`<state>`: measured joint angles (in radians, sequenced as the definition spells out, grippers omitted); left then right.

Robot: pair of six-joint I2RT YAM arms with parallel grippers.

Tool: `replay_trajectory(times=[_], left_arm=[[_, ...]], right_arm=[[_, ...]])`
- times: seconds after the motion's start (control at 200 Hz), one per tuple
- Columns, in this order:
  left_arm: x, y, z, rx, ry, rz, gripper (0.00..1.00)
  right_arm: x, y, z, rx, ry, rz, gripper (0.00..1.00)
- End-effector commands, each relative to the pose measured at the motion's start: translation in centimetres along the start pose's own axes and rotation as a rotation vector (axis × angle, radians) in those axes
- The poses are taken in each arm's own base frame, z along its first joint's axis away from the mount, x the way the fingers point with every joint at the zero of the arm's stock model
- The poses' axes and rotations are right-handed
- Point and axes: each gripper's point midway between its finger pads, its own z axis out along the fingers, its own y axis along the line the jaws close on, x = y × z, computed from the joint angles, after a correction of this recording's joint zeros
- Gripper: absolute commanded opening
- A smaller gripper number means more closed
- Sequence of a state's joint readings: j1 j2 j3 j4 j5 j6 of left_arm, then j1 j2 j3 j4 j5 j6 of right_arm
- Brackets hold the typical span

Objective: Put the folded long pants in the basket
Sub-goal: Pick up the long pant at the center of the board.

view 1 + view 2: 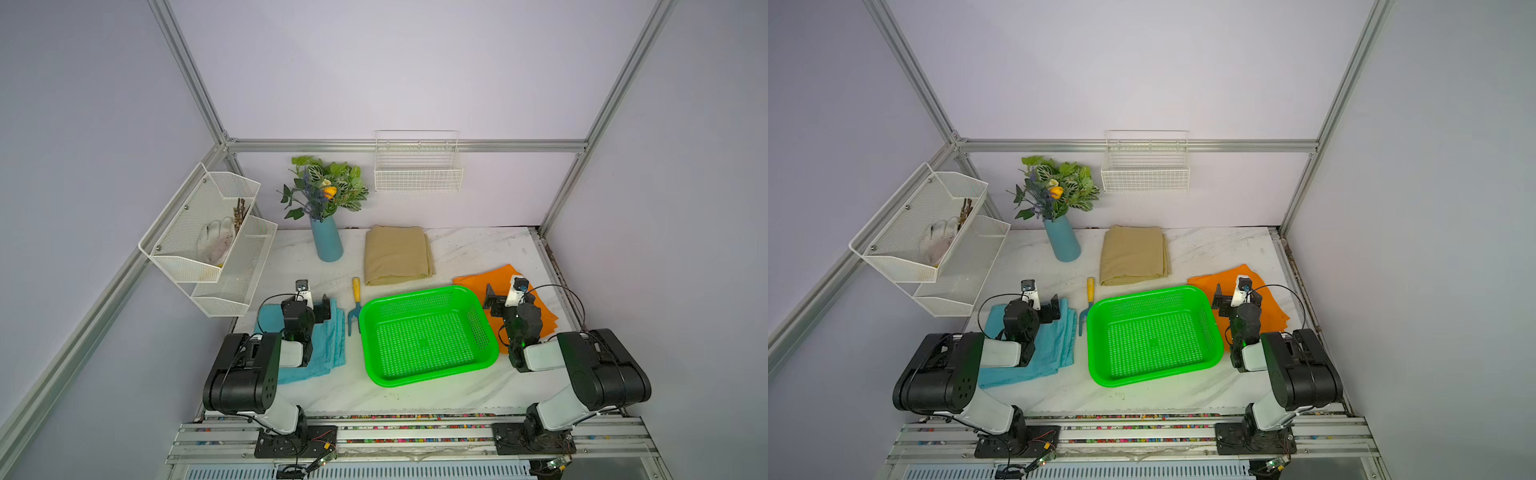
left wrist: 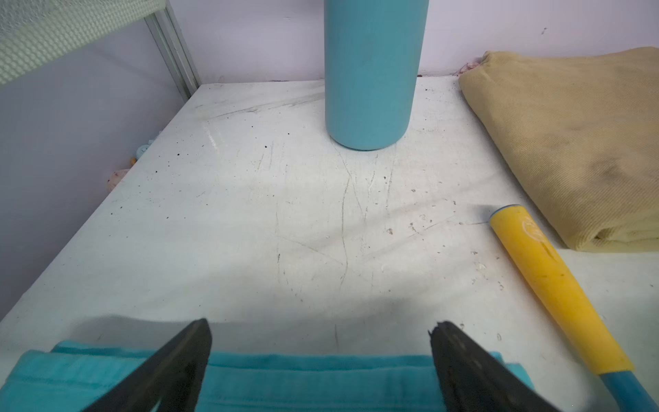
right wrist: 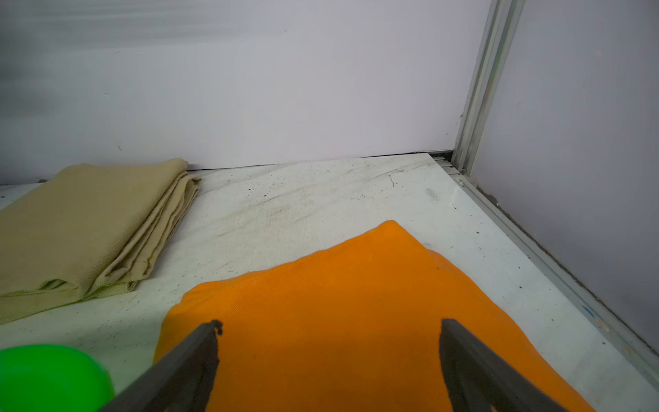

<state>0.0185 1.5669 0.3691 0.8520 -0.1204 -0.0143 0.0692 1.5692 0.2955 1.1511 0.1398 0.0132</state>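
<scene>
Basket (image 1: 424, 345) one; tan pants (image 1: 397, 255) one; orange pants (image 1: 498, 277) one; teal pants (image 1: 330, 345) one

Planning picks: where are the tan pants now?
In both top views, tan pants lie behind the green basket, beside the blue vase, near the back wall.

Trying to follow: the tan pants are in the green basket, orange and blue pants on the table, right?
No: the tan pants lie on the table behind the empty basket; both top views show it. The orange pants and blue pants do too.
</scene>
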Motion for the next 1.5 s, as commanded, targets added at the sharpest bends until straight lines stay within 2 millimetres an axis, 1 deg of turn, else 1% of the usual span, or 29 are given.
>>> replay_trajectory(times=[0.0, 0.725, 0.875, 0.905, 0.91, 0.92, 0.965, 1.02, 1.06, 1.145, 1.15, 1.165, 1.24, 1.295, 1.325, 1.33, 1.35, 1.37, 1.395, 1.405, 1.43, 1.435, 1.45, 1.47, 1.485, 1.495], left_arm=[[-2.5, 0.0, 0.2, -0.008, -0.073, -0.003, 1.00], [-2.4, 0.0, 0.1, -0.009, -0.067, 0.000, 1.00], [-2.5, 0.1, 0.2, -0.015, -0.071, -0.002, 1.00], [-2.5, 0.1, 0.1, -0.015, -0.072, -0.002, 1.00], [-2.5, 0.1, 0.1, -0.016, -0.072, -0.002, 1.00], [-2.5, 0.1, 0.1, -0.016, -0.075, -0.002, 1.00], [-3.2, 0.2, 0.0, -0.019, -0.095, 0.004, 1.00], [-3.7, 0.0, 0.0, -0.013, -0.060, 0.016, 1.00], [-4.4, -0.3, 0.0, -0.004, -0.035, 0.026, 1.00], [-5.8, -1.0, -0.1, 0.009, -0.009, 0.064, 1.00], [-6.6, -0.9, -0.4, 0.005, -0.027, 0.063, 1.00], [-7.5, -1.0, -0.8, 0.003, -0.046, 0.061, 1.00], [-10.1, -1.7, -1.5, 0.028, -0.088, 0.017, 1.00], [-11.9, -2.3, -1.7, 0.064, -0.104, -0.027, 1.00], [-12.8, -2.8, -1.6, 0.090, -0.102, -0.048, 1.00], [-12.9, -2.9, -1.6, 0.095, -0.102, -0.051, 1.00], [-13.3, -3.4, -1.5, 0.116, -0.093, -0.063, 1.00], [-13.8, -3.9, -1.4, 0.139, -0.084, -0.074, 1.00], [-14.5, -4.6, -1.1, 0.170, -0.074, -0.084, 1.00], [-14.6, -4.8, -1.0, 0.182, -0.067, -0.087, 1.00], [-15.1, -5.5, -0.7, 0.206, -0.051, -0.096, 1.00], [-15.2, -5.7, -0.7, 0.209, -0.049, -0.098, 1.00], [-15.4, -6.0, -0.4, 0.219, -0.039, -0.105, 1.00], [-16.1, -6.5, -0.4, 0.231, -0.038, -0.114, 1.00], [-15.3, -7.0, 0.4, 0.236, -0.004, -0.116, 1.00], [-15.5, -7.4, 0.6, 0.242, 0.000, -0.119, 1.00]], right_arm=[[-0.2, 0.2, 0.1, -0.007, -0.005, -0.005, 1.00], [0.0, 0.2, 0.2, -0.006, 0.003, 0.000, 1.00], [-0.6, 0.2, 0.1, -0.004, -0.006, -0.007, 1.00], [-0.3, 0.2, 0.3, -0.003, 0.012, -0.013, 1.00], [-0.9, 0.2, 0.2, -0.003, -0.002, -0.012, 1.00], [-1.3, 0.2, 0.1, -0.003, -0.011, -0.012, 1.00], [-1.9, 0.3, 0.1, 0.002, 0.000, -0.016, 1.00], [-2.9, 0.4, 0.2, 0.001, 0.015, -0.023, 1.00], [-3.7, 0.4, 0.2, 0.006, 0.025, -0.026, 1.00], [-6.1, 0.1, 0.7, 0.040, 0.044, 0.019, 1.00], [-6.2, 0.1, 0.8, 0.041, 0.047, 0.022, 1.00], [-6.5, 0.1, 0.9, 0.043, 0.055, 0.029, 1.00], [-8.2, 0.7, 2.1, 0.034, 0.102, 0.082, 1.00], [-9.3, 1.8, 3.5, -0.003, 0.150, 0.112, 1.00], [-9.7, 2.7, 4.3, -0.043, 0.184, 0.124, 0.99], [-9.3, 2.8, 4.4, -0.047, 0.198, 0.126, 0.99], [-10.0, 3.5, 5.1, -0.070, 0.207, 0.137, 0.98], [-9.8, 4.2, 5.6, -0.095, 0.236, 0.146, 0.98], [-10.3, 5.2, 6.3, -0.132, 0.256, 0.154, 0.97], [-9.9, 5.6, 6.6, -0.144, 0.275, 0.156, 0.97], [-10.6, 6.5, 7.2, -0.172, 0.283, 0.165, 0.97], [-10.0, 6.7, 7.5, -0.173, 0.299, 0.166, 0.97], [-9.4, 7.1, 8.0, -0.179, 0.325, 0.173, 0.97], [-9.5, 7.7, 8.7, -0.190, 0.335, 0.181, 0.97], [-9.4, 8.0, 9.1, -0.195, 0.345, 0.187, 0.97], [-9.3, 8.4, 9.4, -0.200, 0.353, 0.189, 0.97]])
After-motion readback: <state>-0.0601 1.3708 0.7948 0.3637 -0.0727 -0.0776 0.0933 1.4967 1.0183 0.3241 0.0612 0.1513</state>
